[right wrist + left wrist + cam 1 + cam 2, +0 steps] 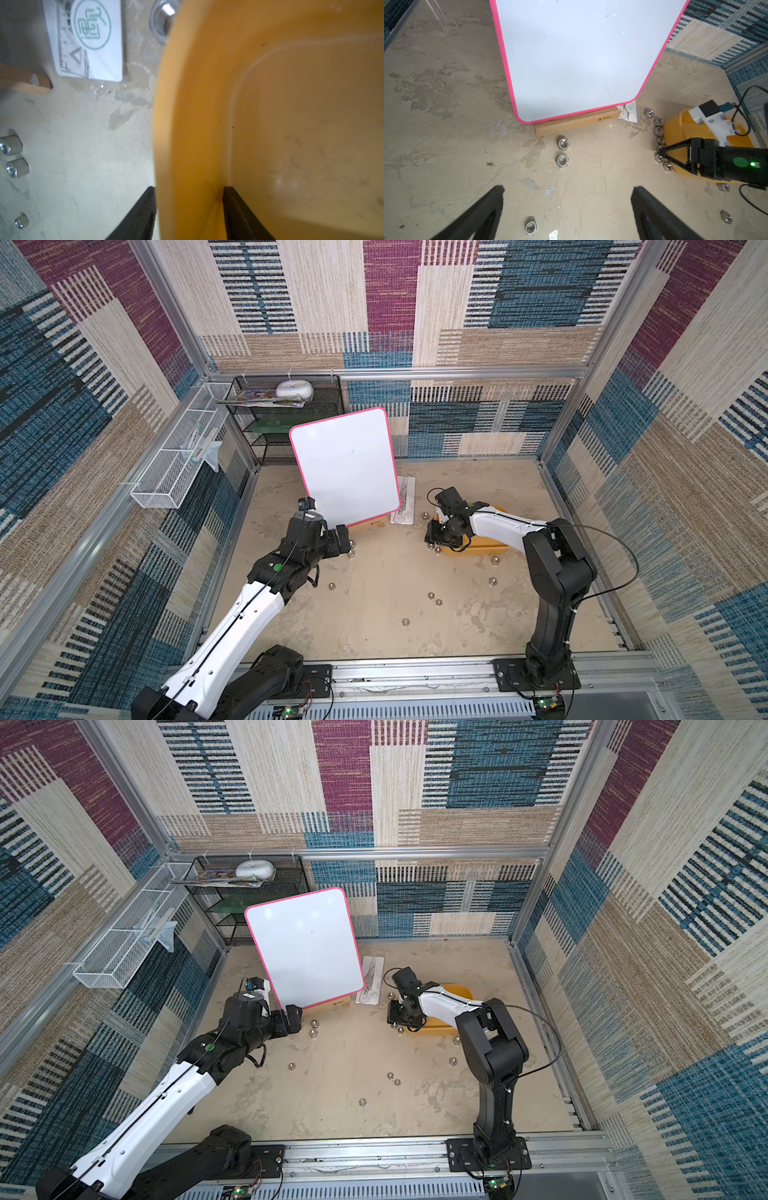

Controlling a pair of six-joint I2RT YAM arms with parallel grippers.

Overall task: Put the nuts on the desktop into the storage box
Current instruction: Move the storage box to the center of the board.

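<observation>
The yellow-orange storage box [486, 549] lies on the desktop [374, 626] at the right, partly hidden under my right arm. My right gripper [189, 191] is part open astride the box's wall [187, 124], one finger inside and one outside. Several silver nuts line that wall's outer side [658, 131]. Other nuts lie scattered on the desktop [405, 622], [492, 581], [291, 1066]. My left gripper [568, 189] hangs open over bare desktop at the left. Two nuts [563, 143], [562, 160] lie ahead of it and one nut [530, 228] lies between its fingers.
A pink-rimmed whiteboard [345, 464] leans in a wooden stand [577, 124] behind my left gripper. A packaged ruler [405, 506] lies beside it. At the back left stand a black mesh shelf [286, 418] and a white wire basket [178, 460]. Aluminium rails frame the desktop.
</observation>
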